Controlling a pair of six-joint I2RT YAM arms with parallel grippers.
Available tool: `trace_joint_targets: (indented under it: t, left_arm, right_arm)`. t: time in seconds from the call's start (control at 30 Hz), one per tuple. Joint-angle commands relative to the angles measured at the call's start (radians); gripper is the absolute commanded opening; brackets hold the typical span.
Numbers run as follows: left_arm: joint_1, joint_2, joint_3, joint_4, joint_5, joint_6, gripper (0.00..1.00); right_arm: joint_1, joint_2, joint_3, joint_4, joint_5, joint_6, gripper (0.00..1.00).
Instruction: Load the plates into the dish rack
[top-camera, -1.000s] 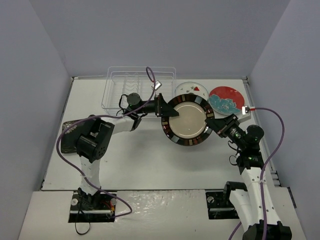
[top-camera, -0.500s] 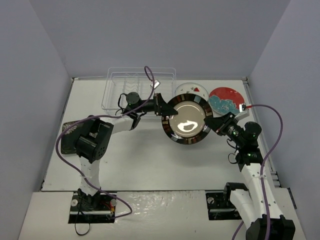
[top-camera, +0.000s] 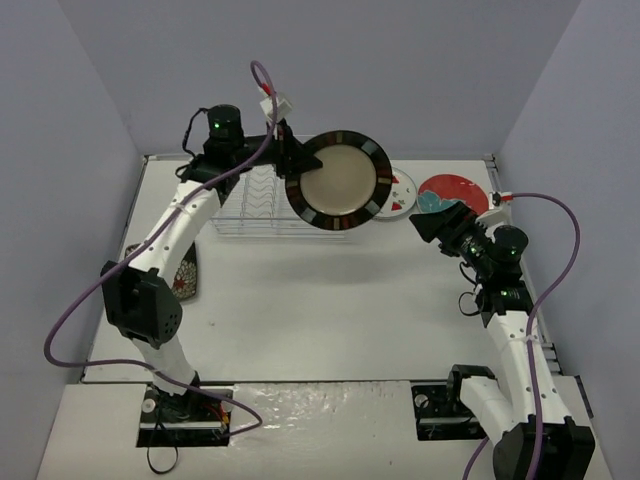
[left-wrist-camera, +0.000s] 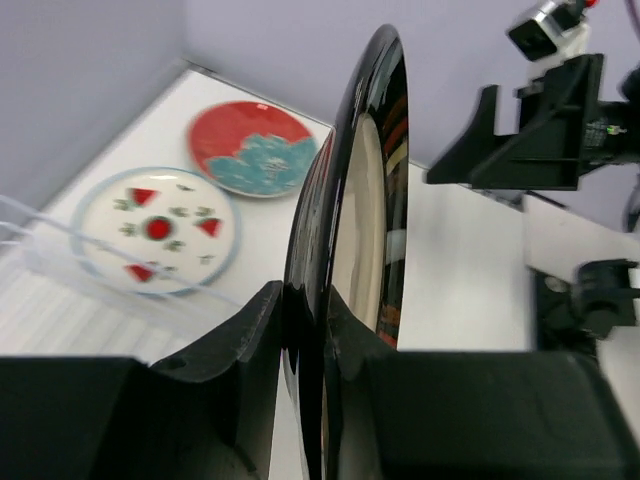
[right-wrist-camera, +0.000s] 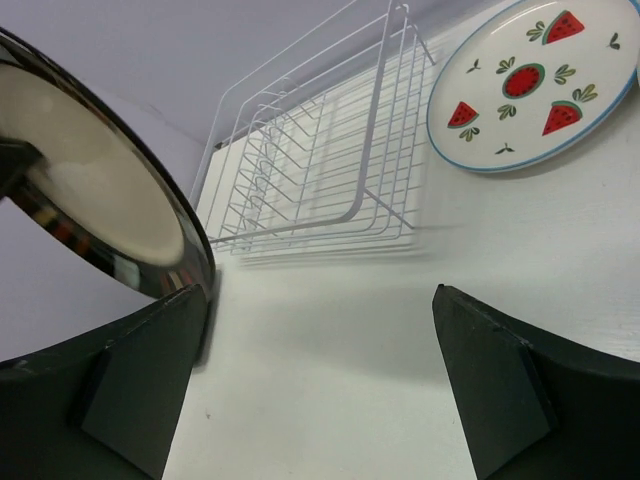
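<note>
My left gripper (top-camera: 291, 166) is shut on the rim of the black-rimmed plate with a beige centre (top-camera: 339, 180) and holds it upright in the air over the right end of the dish rack (top-camera: 245, 196). In the left wrist view the plate (left-wrist-camera: 352, 200) stands edge-on between the jaws of the left gripper (left-wrist-camera: 320, 335). My right gripper (top-camera: 424, 222) is open, empty and clear of the plate, to its right. The white plate with red spots (right-wrist-camera: 530, 80) and the red-and-teal plate (top-camera: 456, 191) lie flat at the back right. The black floral plate (top-camera: 186, 270) lies at the left.
The wire rack (right-wrist-camera: 330, 150) stands at the back of the table against the wall. Grey walls close in the table on the left, back and right. The left arm's purple cable loops over the left side of the table.
</note>
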Motion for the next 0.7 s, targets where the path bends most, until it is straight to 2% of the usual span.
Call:
trace_joint_targets:
  t: [0.0,0.03,0.1,0.17,0.27,0.43,0.53,0.6,0.67]
  left_arm:
    - [0.100,-0.047,0.203,-0.178,0.044,0.376,0.00]
    - [0.113,-0.046,0.208,-0.230,0.044,0.429,0.00]
    - [0.144,-0.053,0.234,-0.318,0.033,0.732,0.00]
    - [0.180,-0.044,0.256,-0.359,-0.002,0.833,0.00]
    - [0.246,0.009,0.375,-0.418,0.000,0.927,0.00]
    - [0.336,0.184,0.576,-0.390,0.051,0.945,0.00]
    - [0.386,0.277,0.710,-0.315,0.120,0.833,0.00]
    - [0.404,0.350,0.811,-0.301,0.152,0.816,0.00]
    - [0.415,0.377,0.809,-0.245,0.204,0.808,0.00]
  right_arm:
    - [-0.003,0.028,0.078,0.022,0.047,-0.048,0.95]
    - [-0.003,0.029,0.081,0.007,0.060,-0.053,0.95]
    - [-0.003,0.030,0.102,-0.032,0.089,-0.086,0.95]
    - [-0.003,0.026,0.113,-0.070,0.118,-0.104,0.95]
    - [-0.003,0.018,0.125,-0.105,0.166,-0.115,0.95]
    - [-0.003,0.019,0.126,-0.116,0.223,-0.106,0.95]
    - [-0.003,0.035,0.122,-0.100,0.236,-0.089,0.95]
    - [-0.002,0.046,0.123,-0.094,0.239,-0.080,0.95]
    - [0.000,0.063,0.124,-0.094,0.249,-0.077,0.95]
